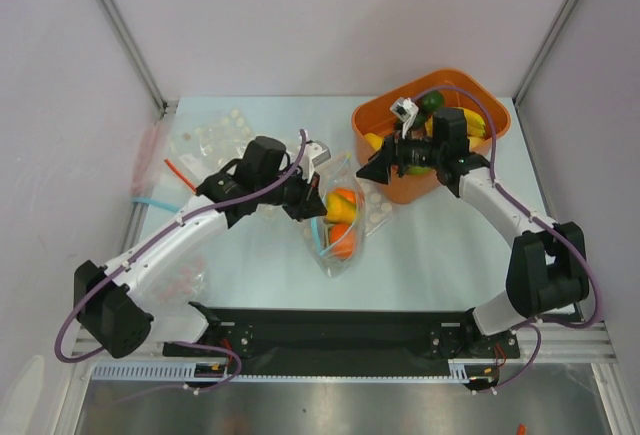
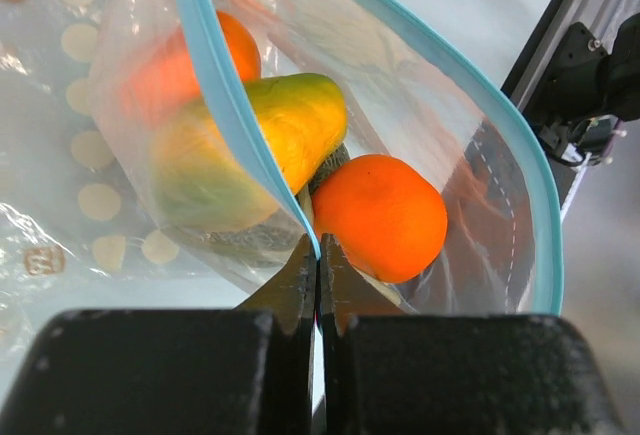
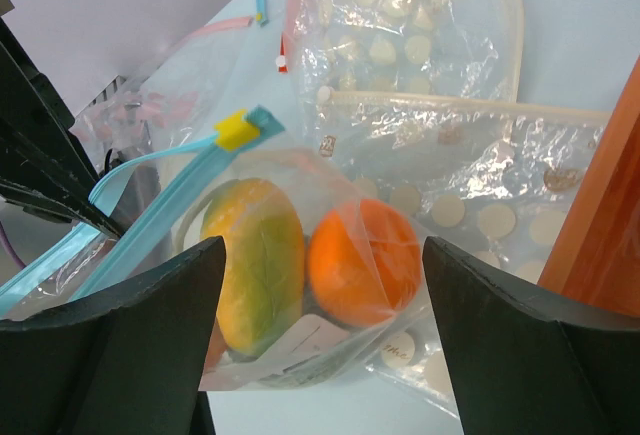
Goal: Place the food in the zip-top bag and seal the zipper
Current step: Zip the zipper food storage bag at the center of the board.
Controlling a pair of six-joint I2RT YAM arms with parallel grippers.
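The clear zip-top bag point(image 1: 334, 258) lies at the table's middle with its mouth open. It holds two oranges point(image 1: 342, 241) and a mango point(image 1: 340, 213), and a grey-green ball is partly hidden under them. My left gripper point(image 1: 310, 205) is shut on the light-blue zipper point(image 2: 232, 105) at the mouth edge and holds it up. The mango point(image 2: 285, 130) and an orange point(image 2: 380, 217) show through the mouth. My right gripper point(image 1: 380, 169) is open and empty beside the bag, in front of the orange bin point(image 1: 470, 86). Its view shows the mango point(image 3: 255, 265), an orange point(image 3: 365, 260), the yellow slider point(image 3: 232, 130) and the white label point(image 3: 300, 340).
The bin holds a green avocado point(image 1: 432, 102), bananas point(image 1: 476, 123) and a lemon point(image 1: 373, 141). Dotted clear bags point(image 1: 215, 140) lie at the back left and under the bag's right side point(image 3: 420, 55). A red-strip bag point(image 1: 160, 170) lies at the left edge.
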